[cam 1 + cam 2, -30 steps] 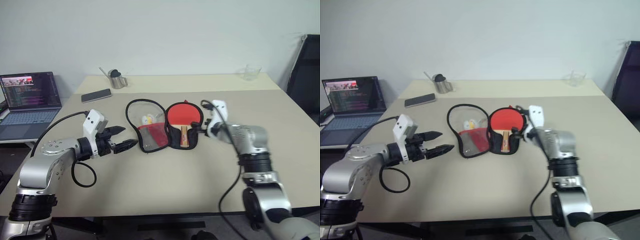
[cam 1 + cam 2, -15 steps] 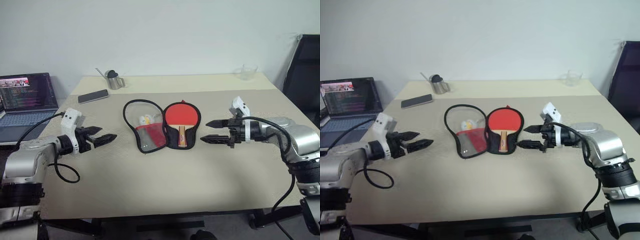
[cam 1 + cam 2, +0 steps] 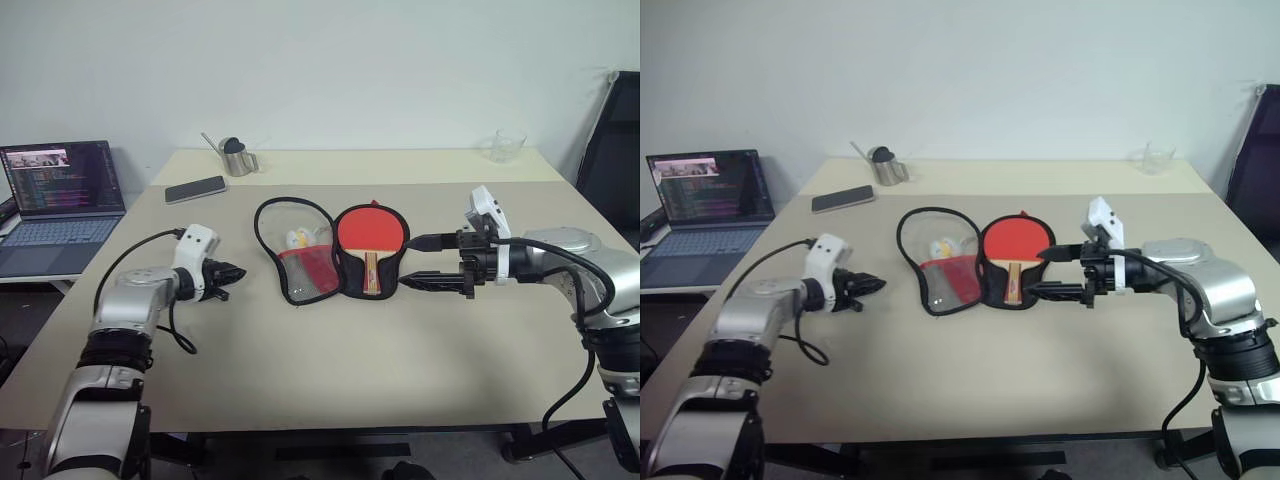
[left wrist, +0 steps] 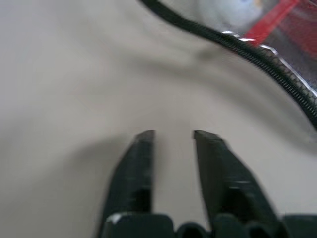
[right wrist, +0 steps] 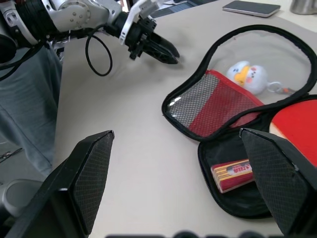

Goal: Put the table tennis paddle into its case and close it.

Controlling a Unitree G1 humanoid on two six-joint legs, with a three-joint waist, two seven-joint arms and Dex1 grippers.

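- Head views: the case lay unzipped and spread flat on the table, its clear flap on my left, its black half on my right. The table tennis paddle rested in the black half, red face up, handle toward me. I judged the insertion done; folding the flap over and zipping remained. My left gripper sat low over the table, well short of the flap's outer edge, fingers nearly together and empty. My right gripper hovered just beside the black half's outer edge, fingers wide apart, holding nothing.
- Left wrist view: my fingers stood close, a narrow gap between them, bare table beneath; the flap's zipper rim lay ahead, not touched.
- Right wrist view: my fingers were spread wide, with the handle and the black half lying between them further on. The flap held a small white plush toy.
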